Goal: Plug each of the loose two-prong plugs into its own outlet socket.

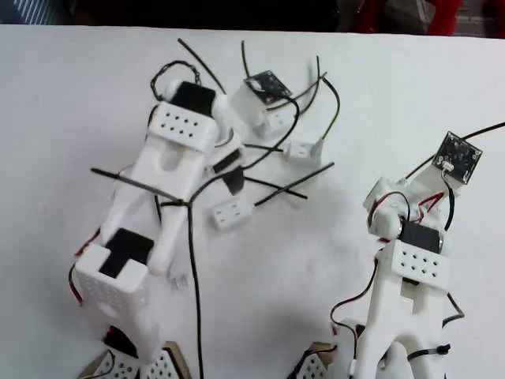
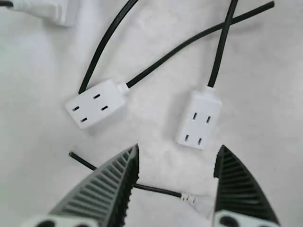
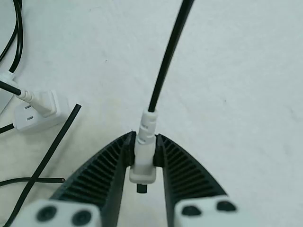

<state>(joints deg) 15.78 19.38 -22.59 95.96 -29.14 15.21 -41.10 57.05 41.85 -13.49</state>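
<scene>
My right gripper [image 3: 143, 137] is shut on a white two-prong plug [image 3: 143, 165], whose black cord [image 3: 168, 56] runs away over the white table. A white socket block [image 3: 35, 111] lies off to one side of it. My left gripper [image 2: 177, 153] hangs open above the table with nothing between its fingers. Just beyond its fingertips lie two white outlet sockets [image 2: 97, 103] [image 2: 200, 118], each with four slots and a black cord. Another white plug body [image 2: 49, 12] lies farther off. In the high view the sockets [image 1: 233, 212] [image 1: 300, 151] lie mid-table between the arms.
Black cords [image 1: 276, 185] cross in a tangle around the sockets. A white plug with a short black cord lies under my left gripper. The table's far edge [image 1: 252, 30] meets a dark background. Both arm bases stand at the near edge.
</scene>
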